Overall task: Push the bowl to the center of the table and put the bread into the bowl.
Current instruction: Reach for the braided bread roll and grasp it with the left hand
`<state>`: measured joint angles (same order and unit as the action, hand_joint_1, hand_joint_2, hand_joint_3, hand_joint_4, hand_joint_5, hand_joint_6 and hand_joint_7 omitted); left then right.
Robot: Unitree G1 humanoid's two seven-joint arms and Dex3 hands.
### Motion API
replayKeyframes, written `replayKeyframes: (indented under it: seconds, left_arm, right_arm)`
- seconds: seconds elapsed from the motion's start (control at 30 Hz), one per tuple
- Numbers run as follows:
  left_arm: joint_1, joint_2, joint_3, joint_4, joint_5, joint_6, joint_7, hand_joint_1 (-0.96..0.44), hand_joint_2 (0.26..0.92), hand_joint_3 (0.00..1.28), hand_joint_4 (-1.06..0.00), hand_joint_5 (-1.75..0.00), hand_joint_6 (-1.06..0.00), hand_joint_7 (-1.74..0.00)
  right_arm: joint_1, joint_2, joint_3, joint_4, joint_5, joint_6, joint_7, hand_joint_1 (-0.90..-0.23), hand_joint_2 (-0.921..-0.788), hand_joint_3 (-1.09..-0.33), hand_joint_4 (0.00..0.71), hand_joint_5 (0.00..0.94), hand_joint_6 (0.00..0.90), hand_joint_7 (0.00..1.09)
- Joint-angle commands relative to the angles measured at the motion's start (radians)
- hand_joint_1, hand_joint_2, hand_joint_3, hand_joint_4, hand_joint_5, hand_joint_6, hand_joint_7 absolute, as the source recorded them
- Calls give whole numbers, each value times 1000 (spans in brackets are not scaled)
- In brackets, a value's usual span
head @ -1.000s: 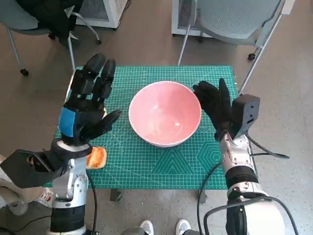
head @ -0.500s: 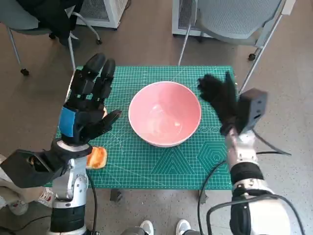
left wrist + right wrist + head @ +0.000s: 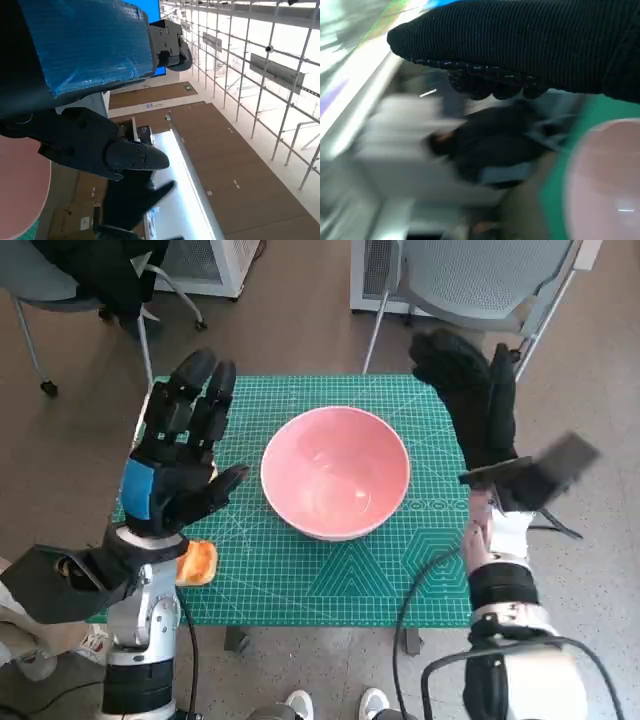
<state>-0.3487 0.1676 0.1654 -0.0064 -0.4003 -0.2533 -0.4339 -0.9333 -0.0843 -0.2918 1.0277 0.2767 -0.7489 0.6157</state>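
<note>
A pink bowl [image 3: 335,472] stands empty near the middle of the green cutting mat [image 3: 300,580]; a slice of its rim shows in the left wrist view [image 3: 20,195] and the right wrist view [image 3: 605,185]. The bread [image 3: 198,562], a small orange-brown piece, lies at the mat's front left, partly hidden under my left wrist. My left hand [image 3: 180,450] is raised above the mat's left side, fingers spread, holding nothing. My right hand [image 3: 470,405] is lifted off the bowl's right side with fingers extended and empty; the right wrist view is blurred.
Chairs stand behind the table: a grey one [image 3: 480,280] at the back right, and one with dark clothing [image 3: 90,275] at the back left. A white cabinet [image 3: 215,260] sits on the floor behind. Shoes [image 3: 335,705] show below the table's front edge.
My right hand has risen from the bowl's right rim and swung back and to the right. The bowl, the bread and my left hand have stayed put.
</note>
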Motion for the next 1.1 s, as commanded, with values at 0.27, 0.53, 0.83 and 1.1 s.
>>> replayKeyframes:
  seconds: [0.27,0.53,0.83,1.1]
  left_arm:
    - [-30,2,-2,54,1,-39,-36,-508,921,207,-90,-8,1,-527]
    - [-35,2,-3,47,2,-35,-38,-509,921,209,-90,-8,1,-522]
    - [-41,1,-5,66,7,-44,-47,-518,921,205,-90,-7,1,-513]
    - [-36,9,-5,43,8,-29,-43,-523,921,204,-93,-7,1,-501]
  right_arm:
    - [133,47,51,-235,140,-64,209,-687,-921,-867,55,0,61,120]
    - [151,37,62,-260,139,-47,202,-685,-921,-860,53,0,36,125]
    - [184,43,73,-320,145,-15,185,-684,-921,-858,51,0,25,139]
    - [216,48,90,-386,155,-3,183,-686,-921,-857,49,0,19,154]
